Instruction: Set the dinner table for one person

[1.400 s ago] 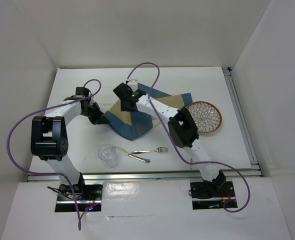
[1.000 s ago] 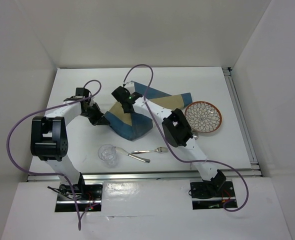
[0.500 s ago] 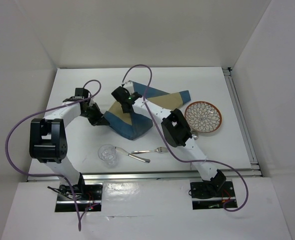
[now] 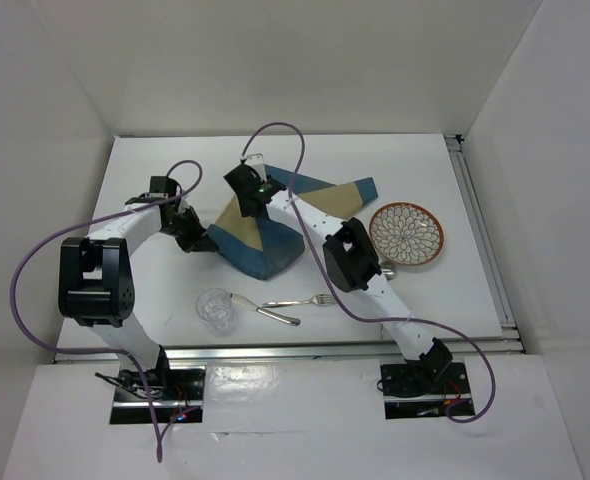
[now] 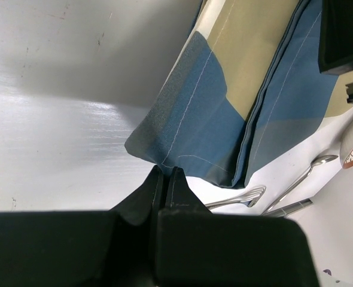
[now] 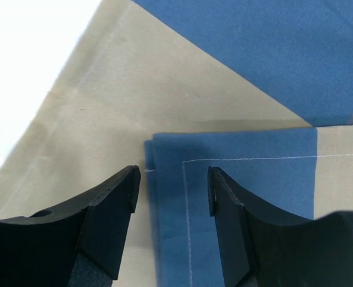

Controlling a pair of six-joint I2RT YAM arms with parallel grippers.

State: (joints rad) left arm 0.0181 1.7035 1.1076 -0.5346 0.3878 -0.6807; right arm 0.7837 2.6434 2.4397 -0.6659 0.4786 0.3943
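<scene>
The fingers (image 5: 175, 179) of our left gripper (image 5: 164, 174) are pressed together, and the lowest corner of the blue-and-tan placemat (image 5: 236, 113) is pinched between their tips. Our right gripper (image 6: 172, 185) stands wide apart, one finger on either side of the folded blue corner with its white stitching, and holds nothing. We cannot tell whether its tips touch the cloth.

From above, the placemat lies rumpled and folded over itself at the middle of the dinner table (image 4: 155, 165). The left gripper is at the cloth's left corner and the right gripper is over its far part. The white table fills the floor of the booth, with a silver rail (image 4: 485, 240) along its right side. A patterned plate (image 4: 407, 235) sits to the right of the cloth. A fork (image 4: 300, 301) and a clear glass (image 4: 216, 306) lie nearer the arm bases.
</scene>
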